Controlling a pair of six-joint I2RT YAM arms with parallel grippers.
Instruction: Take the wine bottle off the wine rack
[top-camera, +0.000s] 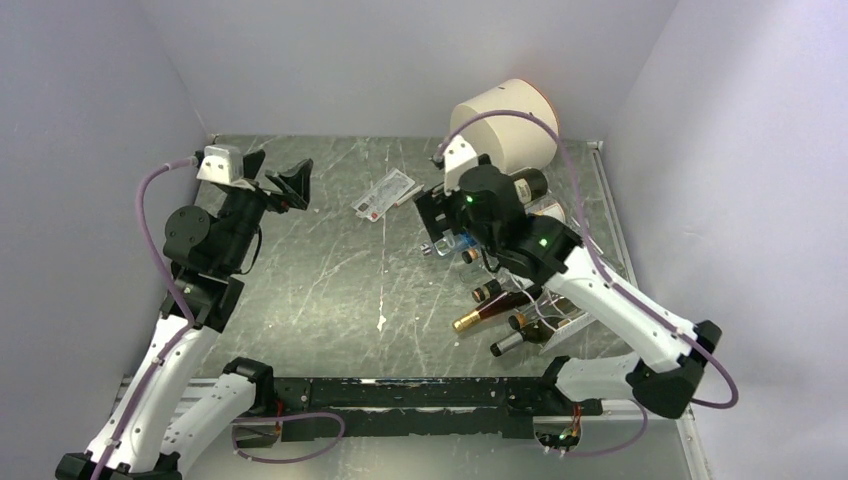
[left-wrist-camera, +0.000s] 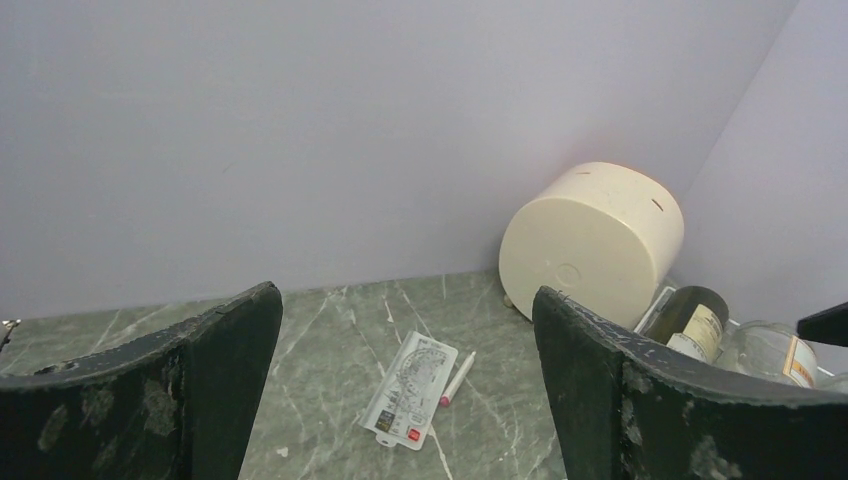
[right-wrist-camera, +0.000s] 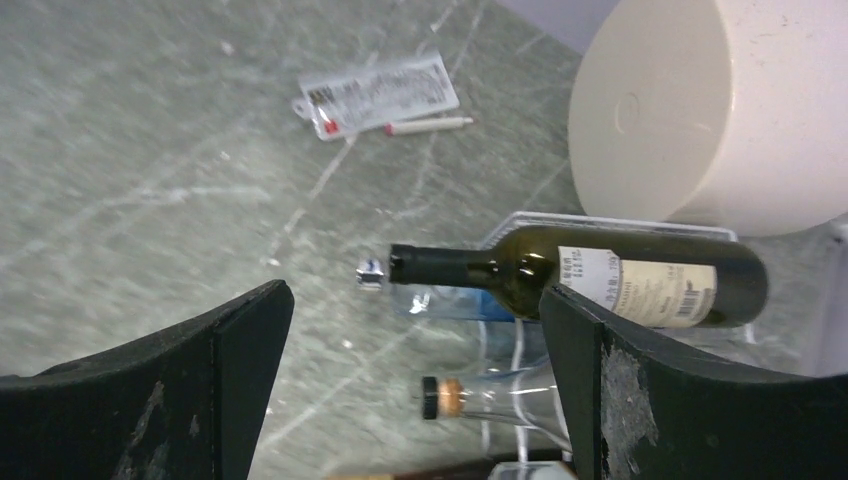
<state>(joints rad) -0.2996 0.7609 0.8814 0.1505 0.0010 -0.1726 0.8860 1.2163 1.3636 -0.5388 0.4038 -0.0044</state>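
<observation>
Bottles (top-camera: 497, 308) lie side by side on the low front part of the wine rack (right-wrist-camera: 620, 221), on the right side of the green stone table (top-camera: 330, 290). Their necks point to the left. The white right arm reaches over them. The right pincer (right-wrist-camera: 415, 300) is spread wide and holds nothing. It hangs above the bottle necks and looks down at them. Under it is a clear bottle (right-wrist-camera: 490, 395) with a cork, and a bit farther on a bluish glass one with a silver cap.

Next comes the wine bottle (right-wrist-camera: 600, 275). It is dark green with a pale label. It lies flat on top of the rack, at the far end, with its neck pointing left.

Over on the left side, the left pincer (left-wrist-camera: 407, 298) is up in the air. It is spread wide too, with nothing in it.

Farther back, a paper packet (top-camera: 385, 193) lies flat on the table with a small pen (right-wrist-camera: 430, 125) just beside it. Behind the rack, a big cream drum (top-camera: 505, 125) lies on its side, close to the pale wall (left-wrist-camera: 350, 120).
</observation>
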